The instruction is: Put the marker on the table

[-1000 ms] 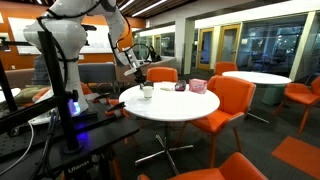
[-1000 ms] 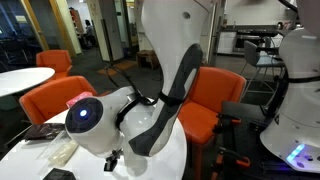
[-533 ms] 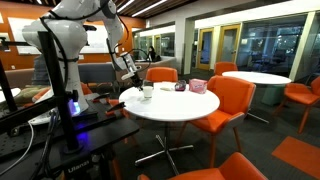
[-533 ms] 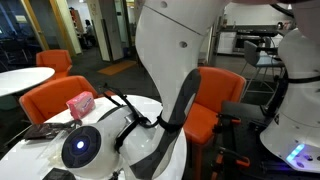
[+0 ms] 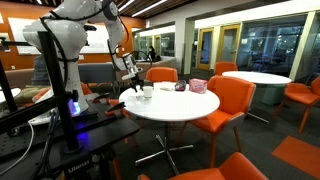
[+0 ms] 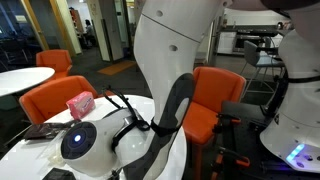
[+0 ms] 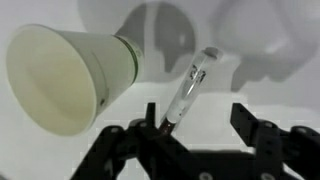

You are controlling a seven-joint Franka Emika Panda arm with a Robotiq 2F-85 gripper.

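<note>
In the wrist view the marker (image 7: 190, 85), a slim clear-and-white pen, lies on the white table (image 7: 230, 80). Its near end runs down beside the left fingertip (image 7: 150, 118). My gripper (image 7: 197, 118) stands open just above the tabletop; the right finger is well clear of the marker. In an exterior view the gripper (image 5: 133, 88) hangs low over the near-left edge of the round white table (image 5: 185, 107), next to a white cup (image 5: 147, 92). The marker is too small to make out there. The robot's body hides the gripper in an exterior view, above a strip of table (image 6: 30, 155).
A white cup with a green band (image 7: 65, 75) stands upright left of the marker. A pink box (image 5: 198, 86) and a dark item sit farther back on the table. Orange chairs (image 5: 228, 100) ring it. A second round white table (image 5: 255, 77) stands by the windows.
The jaws have spread apart from shut and let go of the marker, which now rests on the tabletop. The arm dropped slightly toward the table edge.
</note>
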